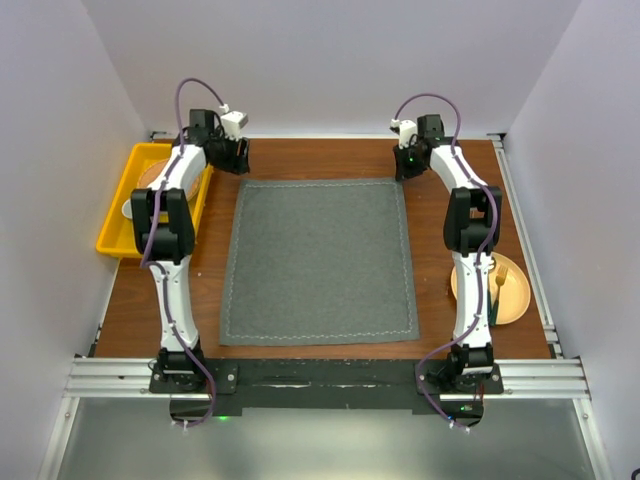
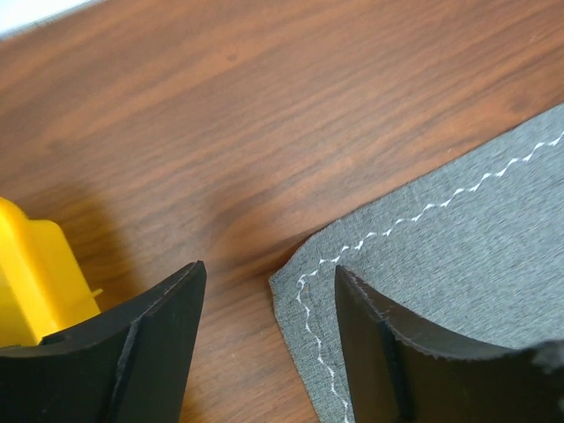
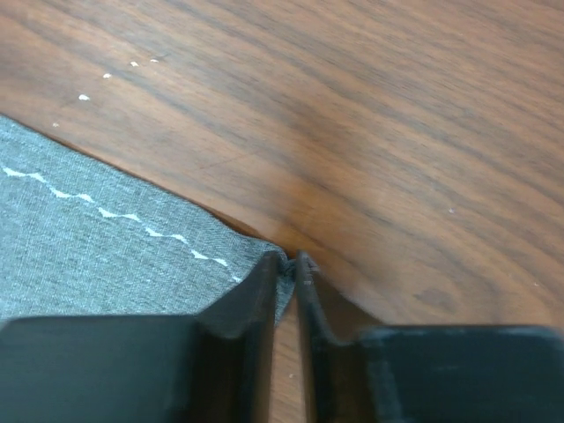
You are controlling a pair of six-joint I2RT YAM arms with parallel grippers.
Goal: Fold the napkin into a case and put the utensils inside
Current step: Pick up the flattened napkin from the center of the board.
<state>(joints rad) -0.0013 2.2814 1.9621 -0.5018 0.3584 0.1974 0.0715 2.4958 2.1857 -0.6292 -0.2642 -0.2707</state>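
Top view: we see the napkin (image 1: pixel 320 260) spread flat on the bench (image 1: pixel 300 158), with the utensils (image 1: pixel 500 279) on a plate (image 1: pixel 516 300) to its right. Left wrist: the left tool (image 2: pixel 264 286) gapes wide astride the napkin's far-left corner, holding nothing. Right wrist: the right tool (image 3: pixel 289 269) pinches the far-right corner.

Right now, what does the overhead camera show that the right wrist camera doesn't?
Only the overhead view shows the whole napkin spread flat, the yellow bin and the plate with utensils. Only the right wrist view shows, close up, the right tool pinching the napkin's corner. Both show grey cloth on the wooden table.
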